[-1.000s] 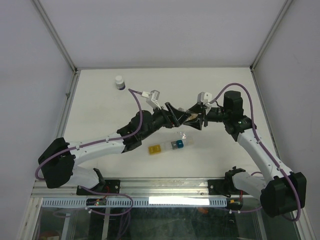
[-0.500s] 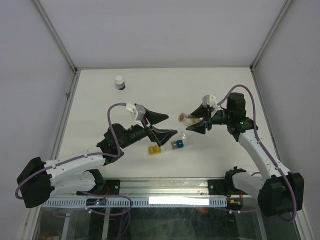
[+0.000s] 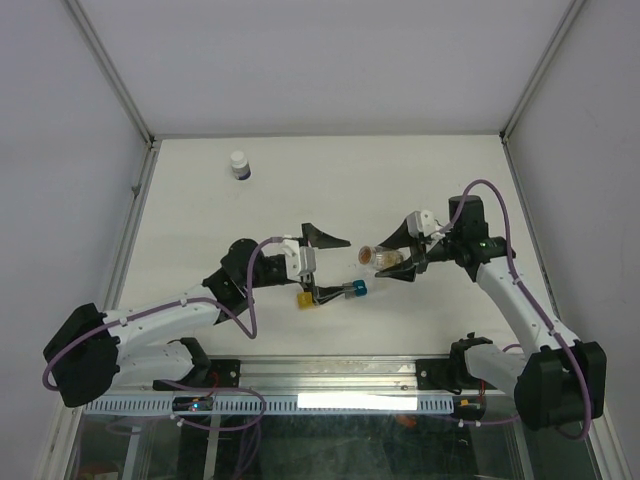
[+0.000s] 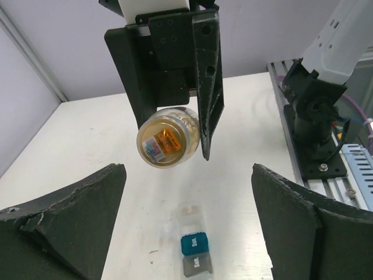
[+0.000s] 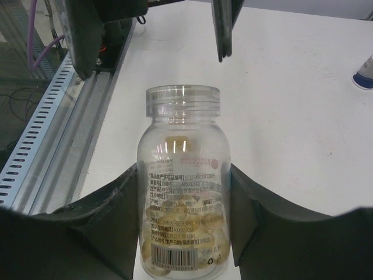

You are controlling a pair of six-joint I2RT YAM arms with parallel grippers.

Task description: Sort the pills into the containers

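Top external: right gripper (image 3: 386, 260) clamps the uncapped vial (image 3: 377, 257), tilted, pills (image 5: 185, 233) inside, just beyond the containers (image 3: 333, 293) in the worktop's front half. No pill sorted, as far as shows. Left gripper (image 3: 324, 265) gapes, holding nothing, over the strip. Room lies rearward; bottle (image 3: 238, 165) far back-left.

From above and behind, my top camera covers the left gripper (image 3: 335, 266) and right gripper (image 3: 398, 258). My left wrist camera closely faces the right gripper's vial (image 4: 169, 137); my right wrist camera looks along that vial toward the left gripper.
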